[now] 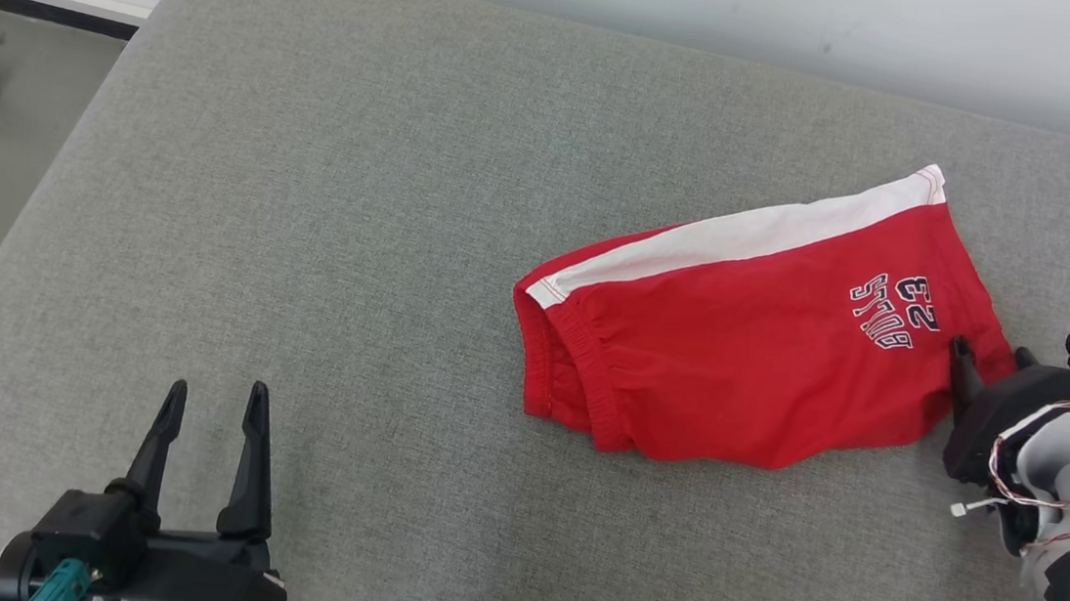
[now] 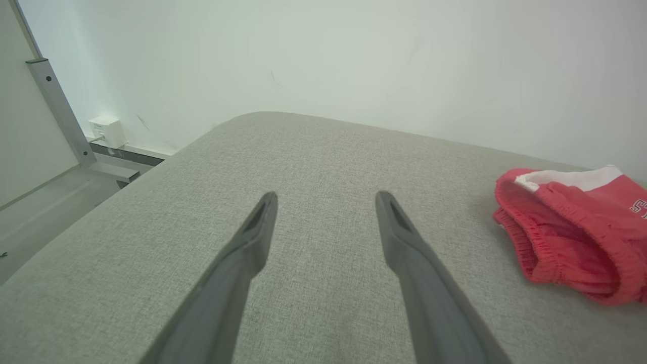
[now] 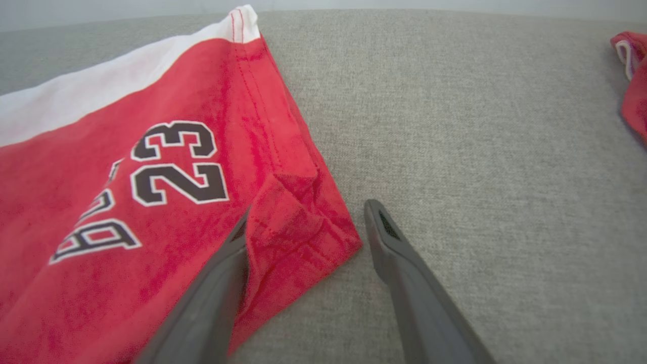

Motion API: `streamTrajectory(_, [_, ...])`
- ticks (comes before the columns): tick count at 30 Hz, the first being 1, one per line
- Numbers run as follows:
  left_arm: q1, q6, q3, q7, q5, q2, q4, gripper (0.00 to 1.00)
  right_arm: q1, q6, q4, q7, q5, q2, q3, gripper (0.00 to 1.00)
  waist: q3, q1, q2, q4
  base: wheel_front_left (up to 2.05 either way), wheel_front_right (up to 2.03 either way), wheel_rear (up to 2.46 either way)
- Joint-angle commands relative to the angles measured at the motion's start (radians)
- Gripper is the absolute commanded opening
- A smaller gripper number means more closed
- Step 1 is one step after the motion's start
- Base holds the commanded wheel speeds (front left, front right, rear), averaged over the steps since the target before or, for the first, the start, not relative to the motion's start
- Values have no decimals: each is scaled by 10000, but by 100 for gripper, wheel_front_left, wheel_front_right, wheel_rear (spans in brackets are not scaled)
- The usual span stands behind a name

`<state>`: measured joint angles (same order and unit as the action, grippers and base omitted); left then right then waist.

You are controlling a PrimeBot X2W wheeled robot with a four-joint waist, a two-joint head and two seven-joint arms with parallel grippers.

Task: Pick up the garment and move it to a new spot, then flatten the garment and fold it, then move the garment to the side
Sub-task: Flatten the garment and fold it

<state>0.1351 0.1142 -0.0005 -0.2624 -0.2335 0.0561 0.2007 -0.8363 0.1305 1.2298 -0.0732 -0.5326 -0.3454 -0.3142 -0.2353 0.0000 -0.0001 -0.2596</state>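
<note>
- Our left claw (image 1: 219, 388) is over the padded grey woven-fabric surface (image 1: 356, 224). Its two long dark fingers are spread wide with nothing between them.
- Well to that claw's right, apart from it, the red cloth shorts (image 1: 747, 341) lie flat on the grey surface. Their gathered elastic waistband (image 1: 578, 364) is the end nearest the left claw and gapes open towards it.
- A broad white stripe (image 1: 747, 238) runs along the edge of the shorts away from both claws, from waistband to leg hem.
- Black, white-edged lettering with the number 23 (image 1: 897, 311) sits close to the hem.
- The cloth is lightly creased, and the hem corner is turned up in a small fold.
- Our right claw (image 1: 989, 352) is at that hem corner, fingers wide apart and not pinching. The folded corner lies between them, draped over one fingertip, and the other finger stands over bare grey fabric just beside the cloth.
- To the left claw's left stand a grey metal post (image 2: 60, 111) and a small white box (image 2: 107, 130) low on the white wall (image 2: 354, 60) behind the surface.
- Well off to the right claw's right, another piece of red cloth with white trim (image 3: 634, 76) lies on the same surface.
</note>
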Motion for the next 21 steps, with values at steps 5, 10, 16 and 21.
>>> streamTrajectory(5, [42,87,53,-32,124,-54,89,100,342,0,0,175,-338,279,-177,0,151,0,1,131,0,0,0])
streamTrajectory(10, [-226,136,17,-32,180,-51,185,100,734,0,-547,-504,-709,134,-290,0,633,0,1,439,0,0,0])
streamTrajectory(16, [-615,168,191,-32,205,-57,20,100,1833,0,-1286,-871,-1367,-137,-503,0,1179,0,1,986,0,0,0])
streamTrajectory(21, [-860,157,168,-32,205,-59,-109,100,2696,0,-1802,-1021,-1933,-596,-491,0,1413,0,1,1290,0,0,0])
